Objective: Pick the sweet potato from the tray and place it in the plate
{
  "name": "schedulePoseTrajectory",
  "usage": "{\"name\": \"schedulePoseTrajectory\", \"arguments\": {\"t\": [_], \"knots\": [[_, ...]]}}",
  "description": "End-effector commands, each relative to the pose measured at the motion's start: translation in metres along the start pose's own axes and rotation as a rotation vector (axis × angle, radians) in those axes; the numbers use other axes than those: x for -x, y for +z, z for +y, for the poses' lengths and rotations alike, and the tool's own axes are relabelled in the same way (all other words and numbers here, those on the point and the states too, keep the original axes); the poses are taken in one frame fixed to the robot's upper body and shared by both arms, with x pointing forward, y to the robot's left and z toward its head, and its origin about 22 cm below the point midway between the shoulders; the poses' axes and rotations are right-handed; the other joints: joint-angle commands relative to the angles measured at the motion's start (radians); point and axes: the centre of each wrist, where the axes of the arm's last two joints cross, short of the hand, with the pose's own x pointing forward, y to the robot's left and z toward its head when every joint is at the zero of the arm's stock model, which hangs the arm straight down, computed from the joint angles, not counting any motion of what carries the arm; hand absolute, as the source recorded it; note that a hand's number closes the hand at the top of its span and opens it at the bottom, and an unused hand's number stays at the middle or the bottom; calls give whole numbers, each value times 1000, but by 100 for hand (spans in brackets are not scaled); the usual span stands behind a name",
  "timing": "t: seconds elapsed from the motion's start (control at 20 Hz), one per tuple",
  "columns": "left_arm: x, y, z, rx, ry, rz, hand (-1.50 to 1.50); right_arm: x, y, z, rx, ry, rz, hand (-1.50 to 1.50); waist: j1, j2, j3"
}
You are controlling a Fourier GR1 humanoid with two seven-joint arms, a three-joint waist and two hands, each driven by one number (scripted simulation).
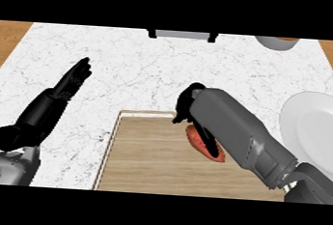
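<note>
The sweet potato (198,141), reddish-orange, shows over the wooden tray (141,154) near its far right part, partly hidden by a black finger of my right hand. My right hand (190,105) reaches down over it, its black fingers curled round the sweet potato. I cannot tell whether the sweet potato touches the tray or hangs just above it. The white plate (318,131) lies at the right edge of the counter, right of my right forearm. My left hand (74,78) rests open at the left, fingers straight and pointing away, holding nothing.
A grey appliance with black feet (183,35) stands at the counter's far edge. A pale round vessel (277,43) sits at the far right. The white marble counter (136,69) ends in wooden strips at both sides.
</note>
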Motion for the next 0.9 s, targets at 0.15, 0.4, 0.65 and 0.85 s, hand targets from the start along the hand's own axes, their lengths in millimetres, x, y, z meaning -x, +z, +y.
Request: {"name": "schedulePoseTrajectory", "arguments": {"t": [0.15,0.4,0.65,0.85], "knots": [[5,12,14,-6,0,10,0,-1,-41,23,-199,81,22,-150,-9,10,-1],[-5,-5,1,1,0,1,0,17,-43,32,-237,89,30,-150,-14,17,0],[-7,1,-3,-4,9,-10,0,19,-64,58,-219,104,46,-150,-16,15,1],[1,7,9,-21,-16,13,0,-7,-57,59,-244,199,-65,150,-6,16,0]]}}
